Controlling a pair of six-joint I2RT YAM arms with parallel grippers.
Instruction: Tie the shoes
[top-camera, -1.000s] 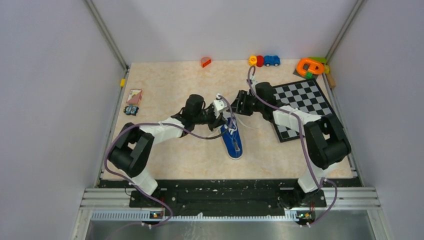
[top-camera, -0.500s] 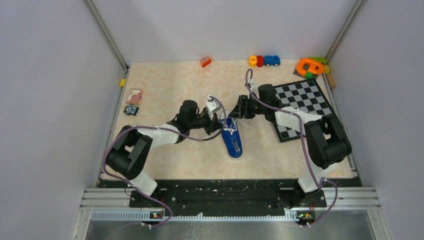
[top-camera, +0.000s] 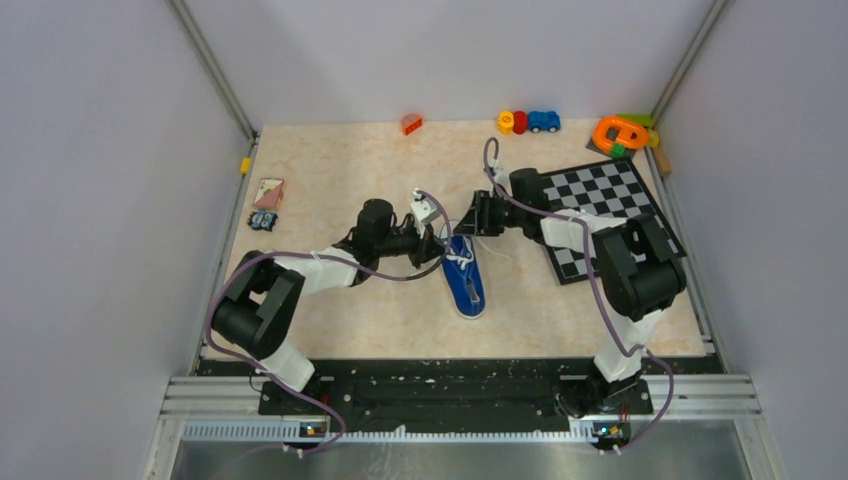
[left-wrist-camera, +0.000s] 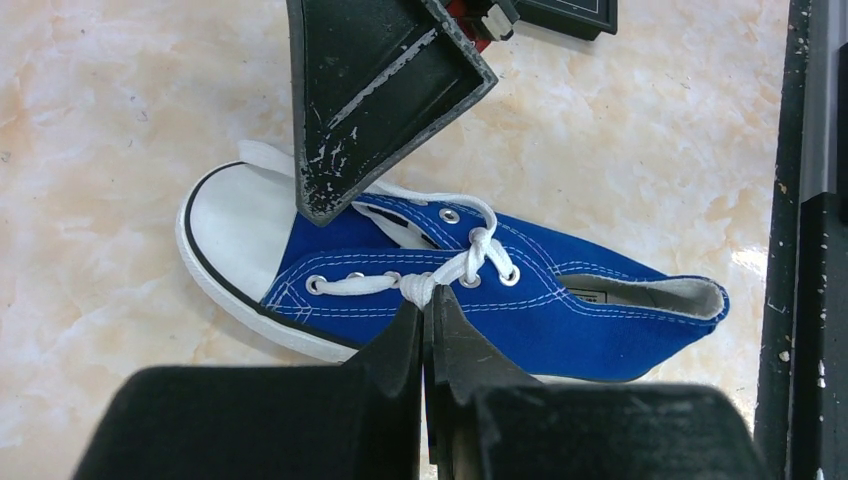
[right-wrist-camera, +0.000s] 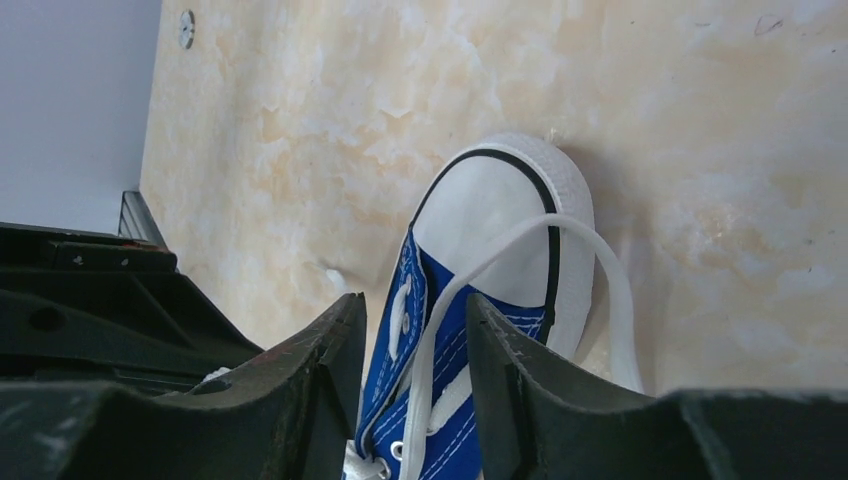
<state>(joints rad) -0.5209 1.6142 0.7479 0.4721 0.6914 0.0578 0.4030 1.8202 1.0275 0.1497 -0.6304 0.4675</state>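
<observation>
Left pincer (left-wrist-camera: 422, 312) pinching lace (left-wrist-camera: 360, 283), blue sneaker (left-wrist-camera: 560, 310)

shoe (top-camera: 466, 285) mid-table, toe to the far side. left gripper (left-wrist-camera: 426, 318) at shoe's left flank; right gripper (right-wrist-camera: 410, 330) just behind its toe. chessboard (top-camera: 610, 200) right of shoe, toy car (top-camera: 544, 121) far behind.

Pale grey walls (top-camera: 90, 150) are enclosing a beige marbled counter (top-camera: 330, 170) (metal rails (top-camera: 211, 65) running up the corners).

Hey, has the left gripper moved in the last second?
Yes. The left gripper, shut on the lace, has shifted a little to the left, away from the chessboard.
</observation>
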